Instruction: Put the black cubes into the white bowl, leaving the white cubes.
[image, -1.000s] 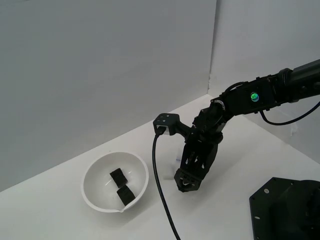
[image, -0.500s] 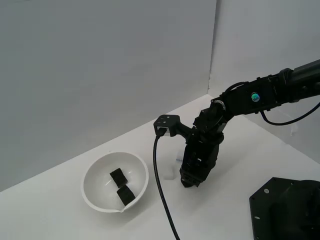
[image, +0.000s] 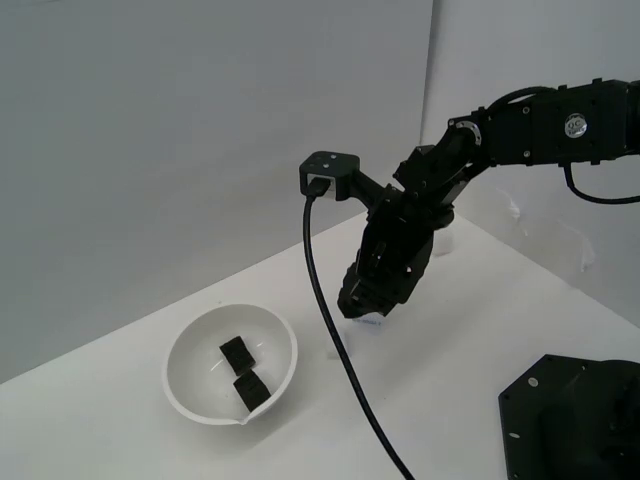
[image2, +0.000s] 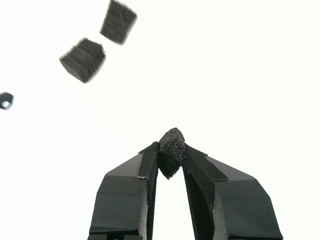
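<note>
Wrist view shows a third black cube (image2: 171, 153) pinched between the two fingertips of the hand (image2: 171, 156), jaws narrowed tight against its sides. Exterior view has the hand (image: 366, 308) raised above the counter (image: 460, 330), just beside the white bowl (image: 190, 345) holding two black cubes (image: 237, 352).

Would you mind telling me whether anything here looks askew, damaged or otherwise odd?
One thing: the small matte black cube sits cornerwise in the tool, pinched at its tips. The glossy white bowl stands upright with two black cubes inside; nothing looks spilled.
</note>
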